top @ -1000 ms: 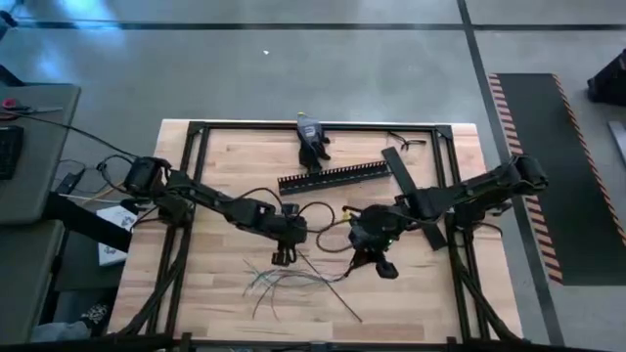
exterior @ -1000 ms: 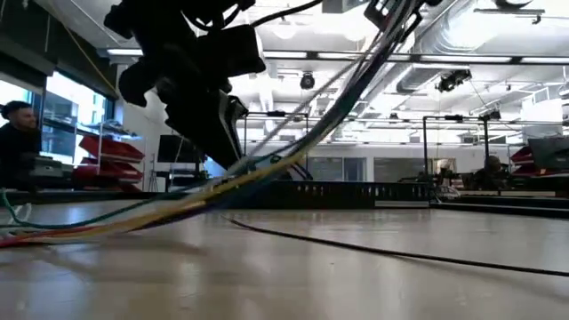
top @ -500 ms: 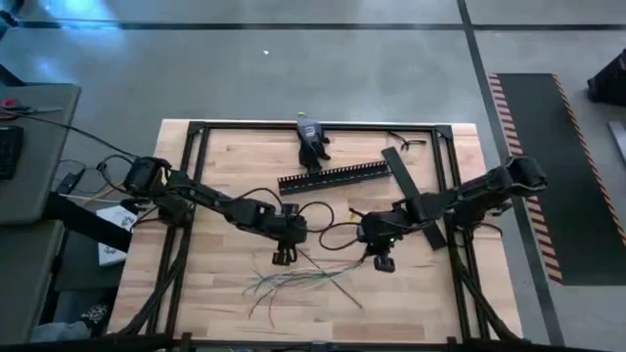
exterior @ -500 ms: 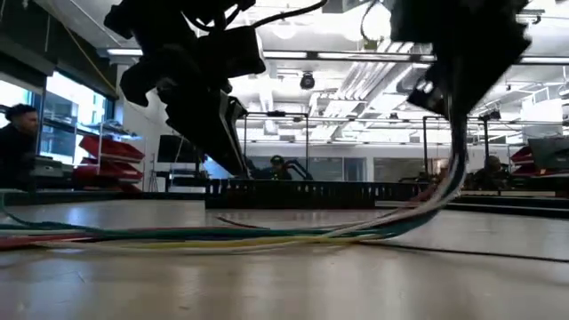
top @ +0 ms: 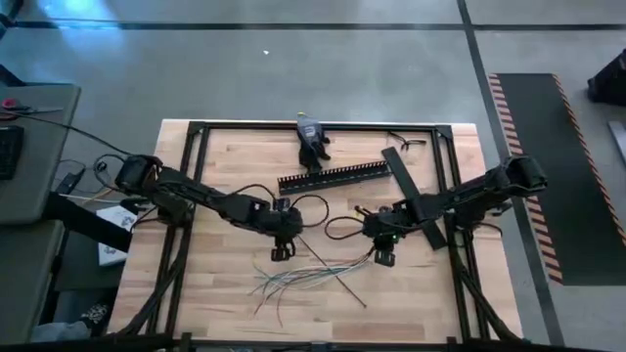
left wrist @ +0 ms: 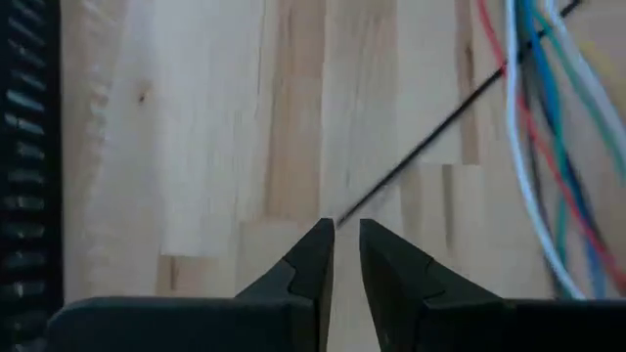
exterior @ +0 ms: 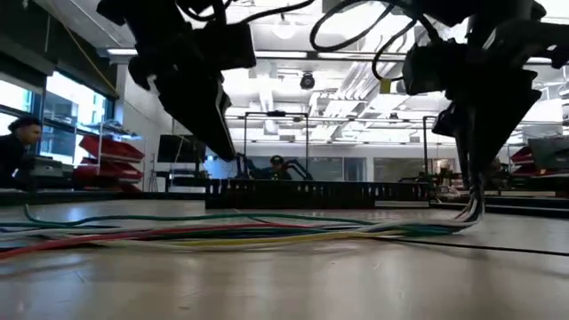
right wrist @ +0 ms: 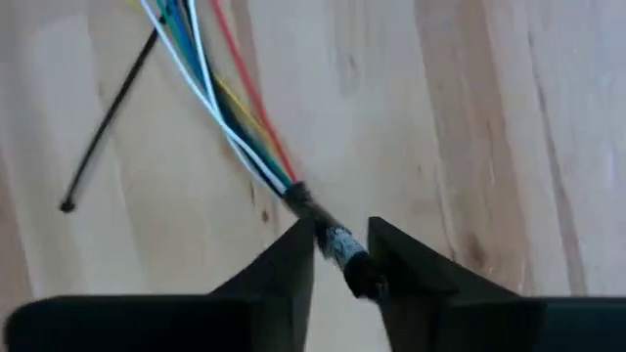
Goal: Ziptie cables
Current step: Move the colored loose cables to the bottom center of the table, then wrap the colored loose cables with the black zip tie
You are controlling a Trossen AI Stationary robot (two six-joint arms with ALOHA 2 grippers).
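The cables (top: 303, 277) are thin pale and coloured wires that fan out across the wooden table toward its near left. They are gathered at one end in a dark sleeve. My right gripper (top: 381, 258) hangs over that end, shut on it. My left gripper (top: 279, 252) hovers above the table on the far side of the wires; its fingers (left wrist: 345, 235) are shut and hold nothing. A thin straight dark strip (left wrist: 440, 122) lies on the wood, and one end of it shows just past my left fingertips. My right gripper pinches the cables' sleeved end (right wrist: 333, 238) between its two fingers, which come from above and point down. That end (exterior: 469, 212) is raised a little off the table. The rest of the wires (exterior: 222, 233) lie slack on the wood.
A long black comb-edged duct (top: 337, 176) and a flat black lid strip (top: 411, 196) lie beyond the grippers. A small dark tool (top: 311, 137) sits at the far edge. A black frame (top: 196, 127) rims the table. A person (exterior: 18, 147) sits beyond the table's left.
My right gripper has gone down and slightly toward the table's far edge, still shut on the cables' end. The wires, which rose steeply from the table a second ago, now lie nearly flat on it, with only the held end raised.
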